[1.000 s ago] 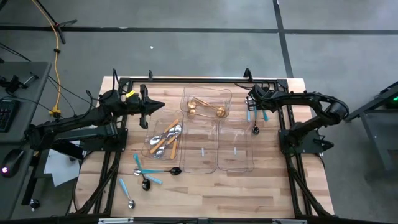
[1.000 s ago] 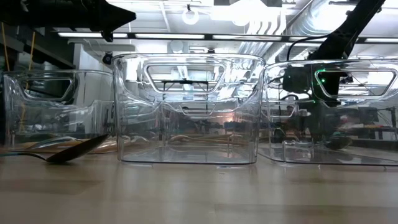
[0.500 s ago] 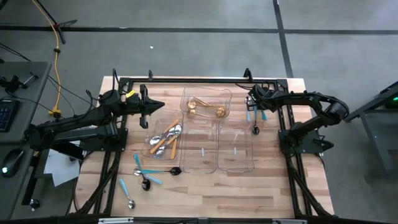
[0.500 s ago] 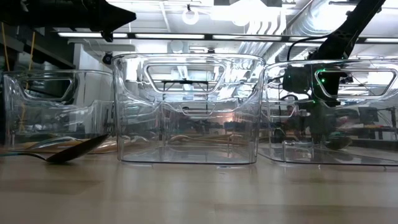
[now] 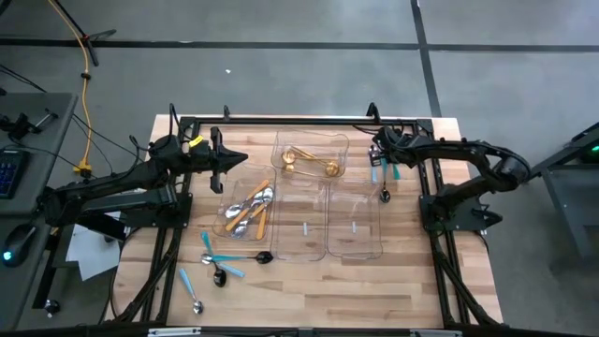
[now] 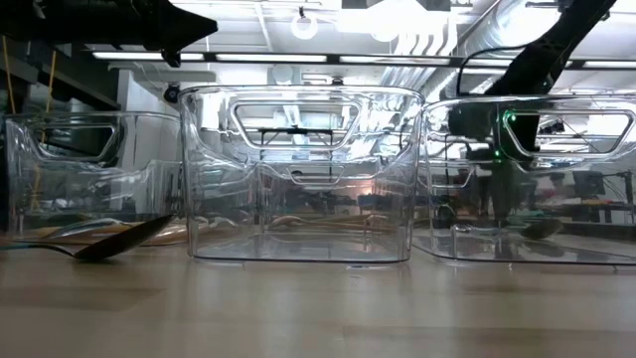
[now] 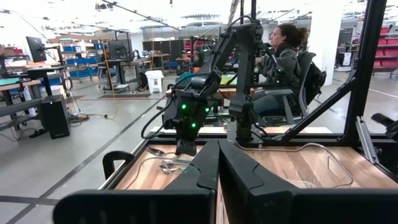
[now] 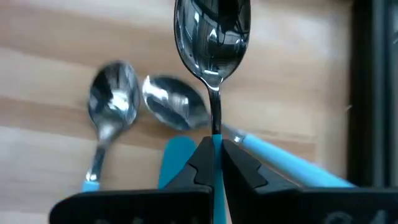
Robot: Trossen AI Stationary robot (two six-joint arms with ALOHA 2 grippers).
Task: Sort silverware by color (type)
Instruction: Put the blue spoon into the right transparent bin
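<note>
The right end effector point(image 8: 216, 163) was clamped on the neck of a blue-handled spoon point(image 8: 212, 37), seemingly to carry it to a tray, its bowl jutting ahead above two spoons point(image 8: 143, 99) on the desk point(image 8: 50, 37), while the left end effector point(image 7: 217, 171) hung pinched together, empty.

you get even, bright overhead light; ceiling lamps point(image 6: 397, 15) glare through the clear trays point(image 6: 298, 179), and the nearest spoon bowl point(image 8: 212, 37) is sharp, mirroring them.

Clear trays point(image 5: 328, 220) mid-table — bare wood point(image 5: 374, 290) in front
</note>
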